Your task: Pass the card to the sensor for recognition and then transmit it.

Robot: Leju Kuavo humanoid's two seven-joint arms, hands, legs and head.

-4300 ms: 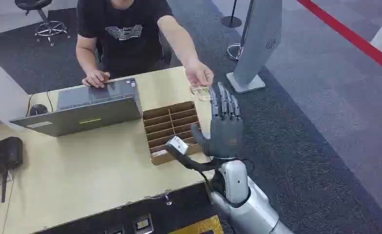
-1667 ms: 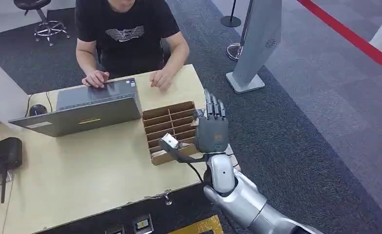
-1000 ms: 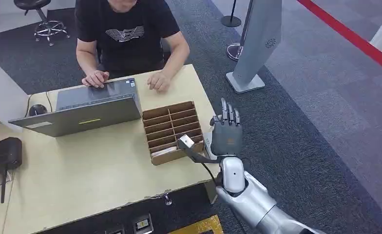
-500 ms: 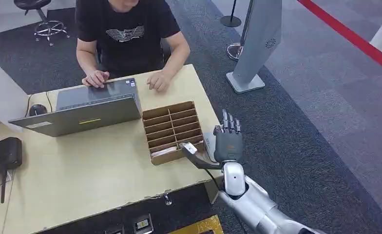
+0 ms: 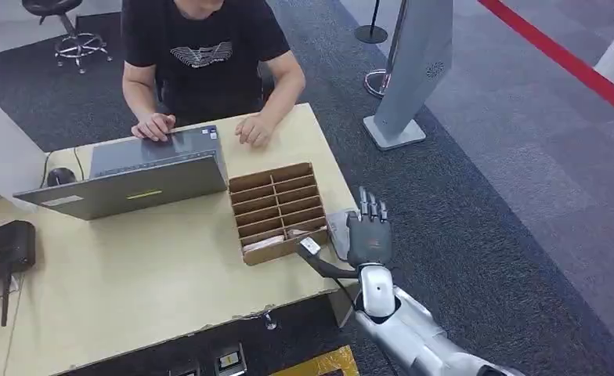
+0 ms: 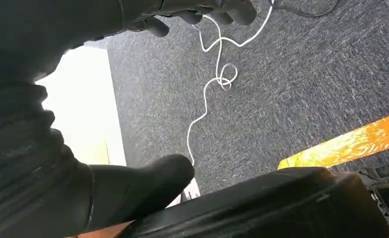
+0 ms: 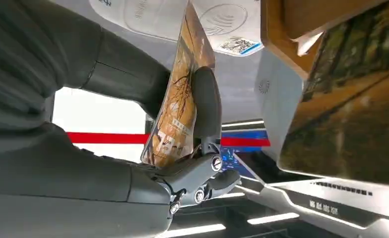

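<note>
We find the right robot hand (image 5: 366, 235) clamped on the card (image 7: 180, 99) — pinched between thumb and finger — held over the grey sensor (image 5: 338, 231) at the bench's (image 5: 131, 274) right edge, presumably for reading; the left robot hand's (image 6: 43, 163) state we cannot tell.

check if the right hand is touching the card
Touching. The right wrist view shows the card pinched between the right hand's thumb and a dark finger pressed on its face.
</note>
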